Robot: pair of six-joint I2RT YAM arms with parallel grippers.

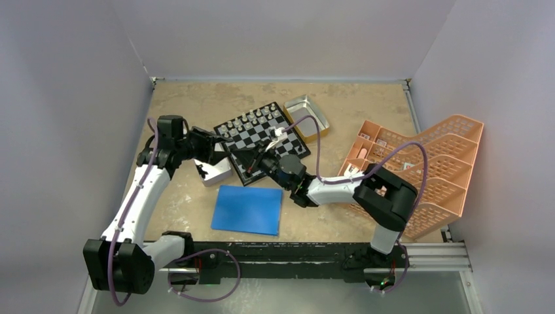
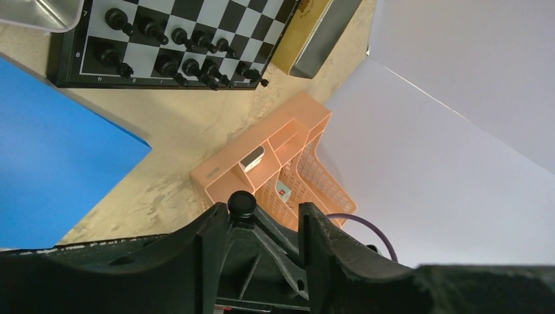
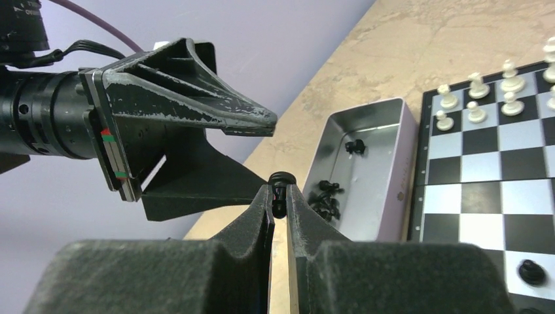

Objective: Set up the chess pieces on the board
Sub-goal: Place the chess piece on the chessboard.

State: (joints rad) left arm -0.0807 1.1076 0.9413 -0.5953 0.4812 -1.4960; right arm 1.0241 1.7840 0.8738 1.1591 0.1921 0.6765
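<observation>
I hold a black piece (image 3: 280, 178) clamped in the right gripper (image 3: 279, 196), the left gripper (image 2: 263, 219) jaws apart around it, and next I must carry it to a free square on the board (image 3: 481, 176).

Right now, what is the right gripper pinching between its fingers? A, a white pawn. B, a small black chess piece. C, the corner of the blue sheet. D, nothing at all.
B: the right wrist view shows the right gripper shut on a black chess piece, whose rounded top pokes out above the fingertips.

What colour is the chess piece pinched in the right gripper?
Black. The chess piece in the right gripper shows best in the right wrist view.
</observation>
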